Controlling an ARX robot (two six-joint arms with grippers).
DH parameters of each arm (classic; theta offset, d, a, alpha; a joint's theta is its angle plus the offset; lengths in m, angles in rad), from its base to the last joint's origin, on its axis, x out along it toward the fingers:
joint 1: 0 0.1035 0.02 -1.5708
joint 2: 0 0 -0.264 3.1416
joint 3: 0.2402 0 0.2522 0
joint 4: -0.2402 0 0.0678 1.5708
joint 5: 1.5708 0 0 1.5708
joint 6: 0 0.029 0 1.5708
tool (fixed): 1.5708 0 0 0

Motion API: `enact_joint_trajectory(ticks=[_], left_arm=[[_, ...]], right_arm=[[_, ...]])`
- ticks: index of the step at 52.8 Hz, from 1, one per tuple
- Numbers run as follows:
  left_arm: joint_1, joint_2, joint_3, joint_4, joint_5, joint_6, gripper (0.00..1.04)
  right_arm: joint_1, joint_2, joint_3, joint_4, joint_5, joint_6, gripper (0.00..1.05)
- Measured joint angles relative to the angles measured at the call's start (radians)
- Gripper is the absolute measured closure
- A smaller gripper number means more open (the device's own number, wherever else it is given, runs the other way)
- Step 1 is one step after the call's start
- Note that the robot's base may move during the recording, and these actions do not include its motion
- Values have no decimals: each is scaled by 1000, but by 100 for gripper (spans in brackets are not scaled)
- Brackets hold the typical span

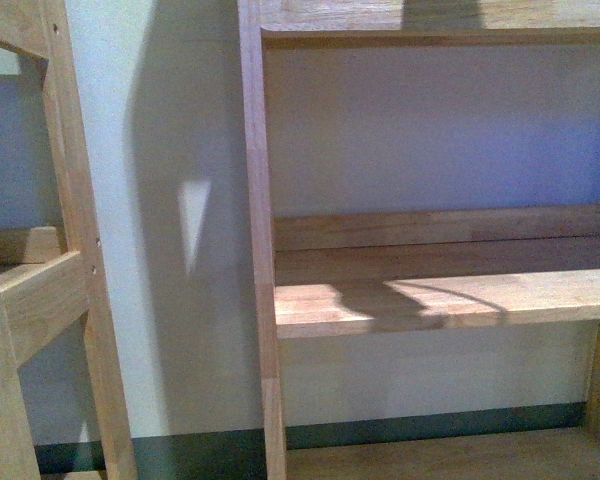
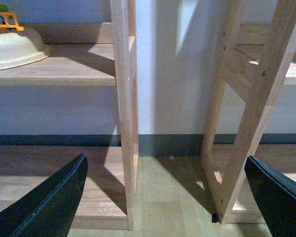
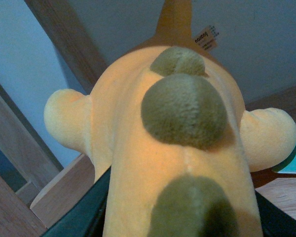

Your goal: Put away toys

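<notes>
A yellow-orange plush toy (image 3: 138, 148) with olive bumps along its back fills the right wrist view. My right gripper (image 3: 175, 217) is shut on it, dark fingers (image 3: 84, 212) pressing each side of its body. A white tag (image 3: 205, 38) hangs near its far end. My left gripper (image 2: 167, 197) is open with nothing between its wide-apart black fingers (image 2: 49, 202), pointing at the floor between two wooden shelf units. In the front view neither gripper nor the toy shows.
A wooden shelf board (image 1: 450, 295) with a side post (image 1: 260, 250) faces the front camera; a ladder-like frame (image 1: 50, 280) stands left. A cream bowl (image 2: 15, 47) with an orange toy fence (image 2: 5, 19) sits on a shelf. Slanted frame (image 2: 256, 108) stands beside.
</notes>
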Motion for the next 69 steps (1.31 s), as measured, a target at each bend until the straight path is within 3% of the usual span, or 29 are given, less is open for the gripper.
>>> enact_joint_trajectory(ticks=[14, 28, 43, 51, 59, 69], left_arm=[[0, 0, 0, 0, 0, 0, 6], [0, 0, 0, 0, 0, 0, 6], [0, 0, 0, 0, 0, 0, 6], [0, 0, 0, 0, 0, 0, 6], [0, 0, 0, 0, 0, 0, 6], [0, 0, 0, 0, 0, 0, 6]], right_arm=[[8, -21, -25, 25, 4, -42, 5], [11, -97, -131, 121, 111, -122, 7], [-8, -274, -293, 168, 344, -320, 7], [-61, -443, -484, 251, 436, -418, 7], [-148, -650, -722, 332, 446, -460, 7], [-270, -934, -1064, 341, 374, -462, 7]])
